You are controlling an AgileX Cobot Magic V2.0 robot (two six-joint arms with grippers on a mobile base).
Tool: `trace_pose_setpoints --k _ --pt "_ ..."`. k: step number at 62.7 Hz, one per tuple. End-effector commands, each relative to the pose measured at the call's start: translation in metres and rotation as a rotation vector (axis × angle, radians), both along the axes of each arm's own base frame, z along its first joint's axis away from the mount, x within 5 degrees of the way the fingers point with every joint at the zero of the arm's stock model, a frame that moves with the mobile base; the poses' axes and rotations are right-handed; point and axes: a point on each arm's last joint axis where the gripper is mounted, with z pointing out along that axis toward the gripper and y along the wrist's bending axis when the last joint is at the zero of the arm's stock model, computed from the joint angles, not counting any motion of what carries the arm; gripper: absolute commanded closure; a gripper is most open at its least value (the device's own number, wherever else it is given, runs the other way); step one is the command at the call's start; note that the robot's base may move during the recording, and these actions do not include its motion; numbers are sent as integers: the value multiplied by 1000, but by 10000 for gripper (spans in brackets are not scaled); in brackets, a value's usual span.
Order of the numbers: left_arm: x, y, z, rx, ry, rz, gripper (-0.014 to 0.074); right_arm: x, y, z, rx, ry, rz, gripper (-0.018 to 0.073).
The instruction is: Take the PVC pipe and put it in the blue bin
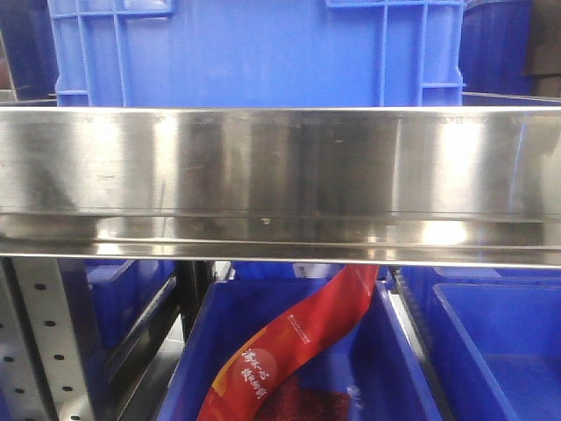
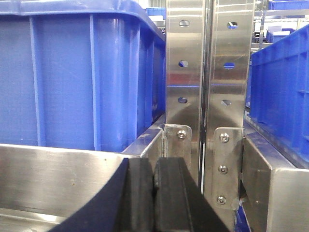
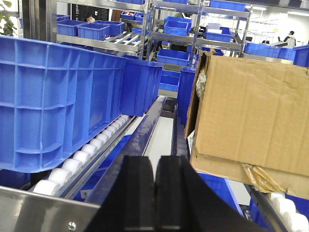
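Left gripper (image 2: 153, 193) closed beside shelf post (image 2: 183, 82)

Bins (image 1: 254, 53) are bright blue, the rail (image 1: 280, 175) shiny silver, a red wrapper (image 1: 289, 351) has white print, the box (image 3: 251, 125) is brown, fingers (image 3: 140, 193) black.

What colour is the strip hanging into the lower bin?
Red with pale lettering, best seen in the exterior front-facing view: the strip in the lower blue bin.

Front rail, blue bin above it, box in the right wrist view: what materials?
Front rail: likely stainless steel, brushed, with bright glare and blurred reflections. Blue bin: apparently moulded plastic, semi-matte, with ribbed walls. Box: corrugated cardboard, matte brown, creased, with torn lower edges.
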Motion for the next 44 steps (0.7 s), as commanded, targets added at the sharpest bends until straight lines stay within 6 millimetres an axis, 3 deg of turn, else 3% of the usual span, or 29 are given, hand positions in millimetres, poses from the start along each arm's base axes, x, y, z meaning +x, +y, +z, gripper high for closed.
trace_pose_setpoints --k 1,17,44 --pt "-1 0 2 0 -16 -7 707 0 0 0 -5 4 -6 722" --pt "-1 0 2 0 -16 -7 707 1 0 -7 3 58 2 722" --pt "-1 0 2 0 -16 -7 707 13 -6 -28 107 -89 -32 722"
